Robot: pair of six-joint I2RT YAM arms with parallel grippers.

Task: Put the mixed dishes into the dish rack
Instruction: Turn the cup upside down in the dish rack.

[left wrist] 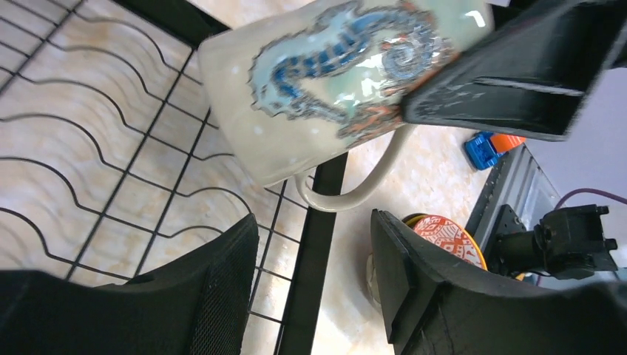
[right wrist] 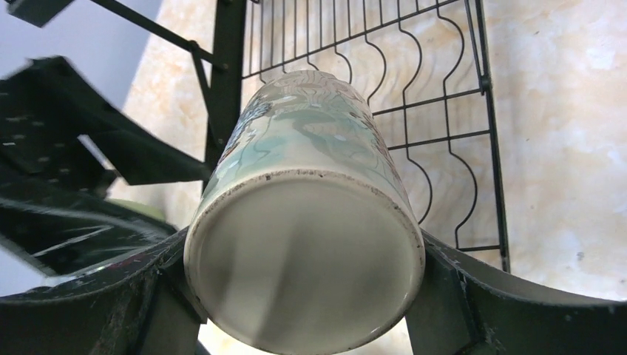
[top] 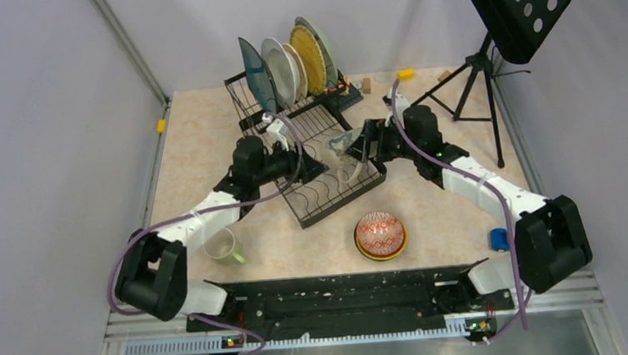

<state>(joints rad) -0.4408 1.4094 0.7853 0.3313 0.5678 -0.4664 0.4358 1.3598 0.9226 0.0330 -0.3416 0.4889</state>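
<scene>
As seahorse mug (right wrist: 303, 244) overhangs rack (top: 329, 195), bowls (top: 380, 234) nearby

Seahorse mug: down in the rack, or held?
Held. The right end effector grips the mug near its base, tilted over the dish rack.

The dish rack (top: 313, 215) is set mid-table (top: 200, 152), with plates (top: 290, 62) stood on edge side by side in its raised rear section. Over the right part of its flat tray (top: 337, 197), the seahorse mug (top: 343, 142) is clamped between the right gripper's (right wrist: 303, 255) fingers. A second mug (top: 225, 248) is placed front-left of the rack, two stacked bowls (top: 380, 234) front-right. A toy car (top: 499, 239) is found far right, a music stand (top: 486, 65) back right.
</scene>
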